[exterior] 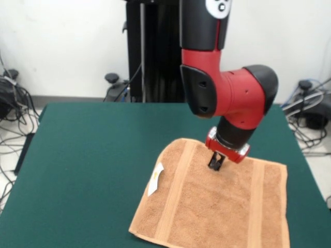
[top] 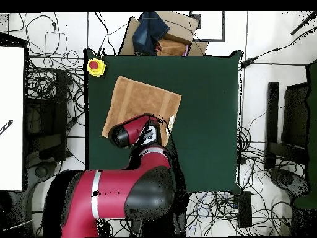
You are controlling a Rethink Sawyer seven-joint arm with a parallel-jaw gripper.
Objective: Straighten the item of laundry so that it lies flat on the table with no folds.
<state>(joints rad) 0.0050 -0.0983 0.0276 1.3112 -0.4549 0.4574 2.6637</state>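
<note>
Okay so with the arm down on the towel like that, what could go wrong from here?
1. The tool sits on the towel; dragging sideways could bunch the cloth into new folds.
2. The towel's near edge lies at the picture's bottom edge in the front view; a pull that way might slide it off the table.

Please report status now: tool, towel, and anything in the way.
Tool low over the orange-tan terry towel, near its far edge; open or shut unclear. Towel looks spread flat on the dark green table. Nothing in the way.

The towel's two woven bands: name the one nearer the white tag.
The band on the picture's left in the front view; the other band runs along the opposite side.
</note>
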